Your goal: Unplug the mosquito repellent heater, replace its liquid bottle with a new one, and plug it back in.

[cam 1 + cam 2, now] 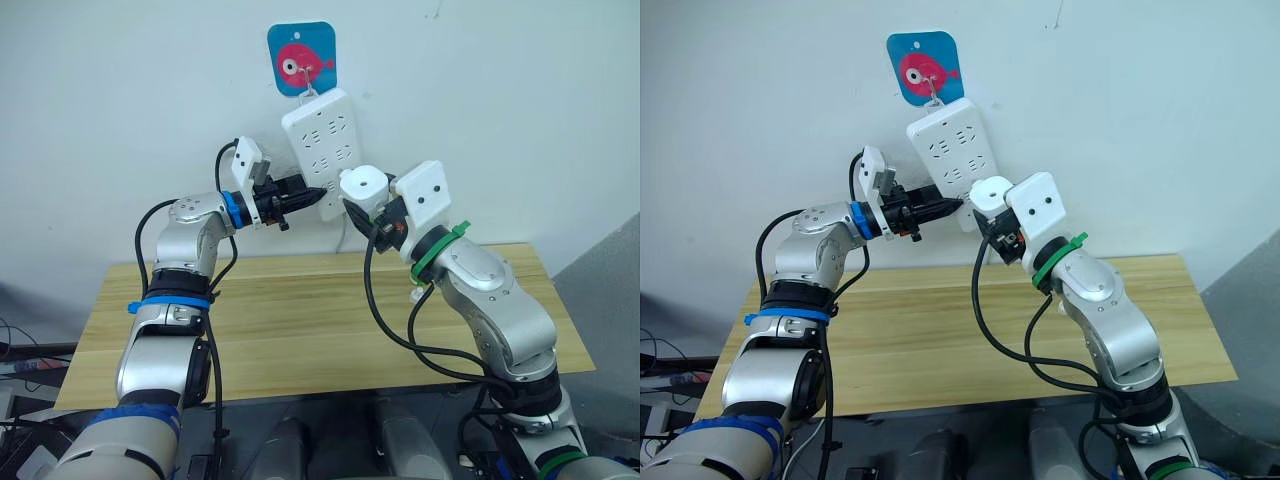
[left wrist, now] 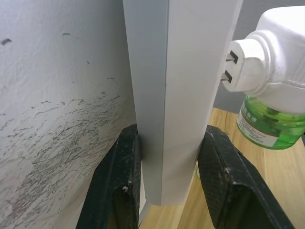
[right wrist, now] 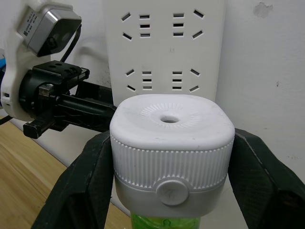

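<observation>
Near the centre of the head view, the right pincer (image 3: 169,191) is gripping the mosquito repellent heater (image 1: 364,187) by its sides, holding it just in front of the power strip (image 1: 322,150) hanging on the wall, prongs out of the sockets. The green bottle (image 2: 271,125) is sitting under the heater. The left pincer (image 2: 174,176) is clamping the strip's lower edge above the wooden surface (image 1: 300,320).

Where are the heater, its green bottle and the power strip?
mosquito repellent heater (image 3: 169,138), right wrist view, ribbed white side.
green bottle (image 2: 269,125), left wrist view, labelled body.
power strip (image 1: 322,140), left eye view, socket face.
</observation>
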